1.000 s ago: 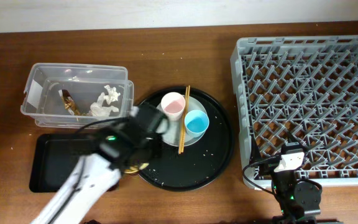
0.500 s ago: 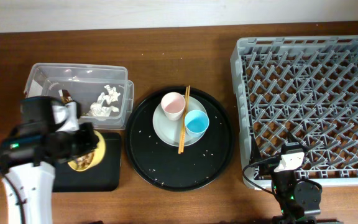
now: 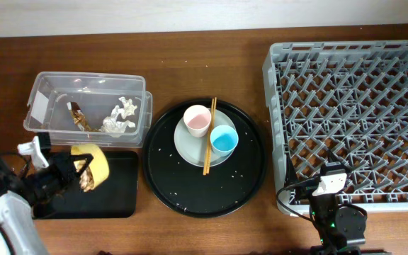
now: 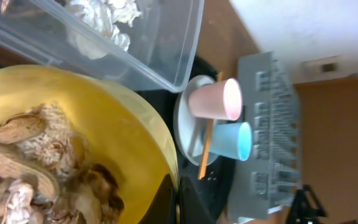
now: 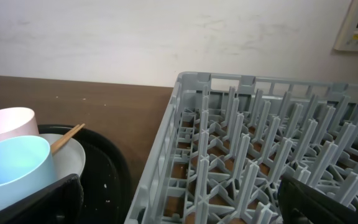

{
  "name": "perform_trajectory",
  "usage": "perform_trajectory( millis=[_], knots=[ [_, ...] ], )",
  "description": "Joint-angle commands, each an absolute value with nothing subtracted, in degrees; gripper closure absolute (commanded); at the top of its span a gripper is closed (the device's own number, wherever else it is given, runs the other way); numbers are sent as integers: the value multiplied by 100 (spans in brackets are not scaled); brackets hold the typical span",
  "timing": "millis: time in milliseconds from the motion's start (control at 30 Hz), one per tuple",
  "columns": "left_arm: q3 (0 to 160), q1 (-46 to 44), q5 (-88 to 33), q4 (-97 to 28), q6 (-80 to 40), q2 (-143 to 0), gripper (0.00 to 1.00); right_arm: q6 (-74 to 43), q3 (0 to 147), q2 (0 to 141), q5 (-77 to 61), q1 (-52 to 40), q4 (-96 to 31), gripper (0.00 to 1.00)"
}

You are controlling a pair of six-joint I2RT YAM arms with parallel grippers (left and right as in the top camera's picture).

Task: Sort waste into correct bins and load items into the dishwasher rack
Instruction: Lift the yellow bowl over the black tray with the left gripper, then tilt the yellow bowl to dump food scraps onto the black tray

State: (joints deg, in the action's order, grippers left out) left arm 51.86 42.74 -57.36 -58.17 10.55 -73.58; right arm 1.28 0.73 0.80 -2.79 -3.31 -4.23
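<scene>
My left gripper (image 3: 68,170) (image 4: 174,199) is shut on the rim of the yellow bowl (image 3: 94,164) (image 4: 104,137), held tilted over the shallow black tray (image 3: 112,195). Tan food scraps (image 4: 36,162) lie in the bowl. The clear tub (image 3: 87,110) (image 4: 160,37) holds white tissue (image 3: 122,117) and a brown wrapper (image 3: 76,113). The pink cup (image 3: 197,120) (image 4: 219,99), the blue cup (image 3: 223,139) (image 4: 232,142) and chopsticks (image 3: 209,138) rest on the grey plate (image 3: 190,149). My right gripper (image 5: 179,199) is open and empty at the grey rack's (image 3: 353,113) (image 5: 260,143) front left corner.
The plate sits on a large round black tray (image 3: 204,188) in the middle of the wooden table (image 3: 190,49). The right arm's base (image 3: 335,212) stands at the front edge, in front of the rack.
My left arm has carried the yellow bowl from the round tray leftwards to above the shallow black tray, and tilted it. The right arm has not moved.
</scene>
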Motion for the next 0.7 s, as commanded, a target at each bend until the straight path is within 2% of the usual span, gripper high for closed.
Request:
perform_trajectory(
  millis=[0, 300, 667],
  knots=[
    [4974, 4456, -6652, -5424, 1387, -7865, 100, 56, 32, 43, -231, -298, -429, 2],
    [4969, 4482, -7872, -5433, 1387, -8733, 100, 56, 32, 43, -231, -298, -429, 2],
    [4969, 4482, -8193, -5850, 1387, -8731, 100, 56, 32, 43, -231, -298, -429, 2]
  ],
)
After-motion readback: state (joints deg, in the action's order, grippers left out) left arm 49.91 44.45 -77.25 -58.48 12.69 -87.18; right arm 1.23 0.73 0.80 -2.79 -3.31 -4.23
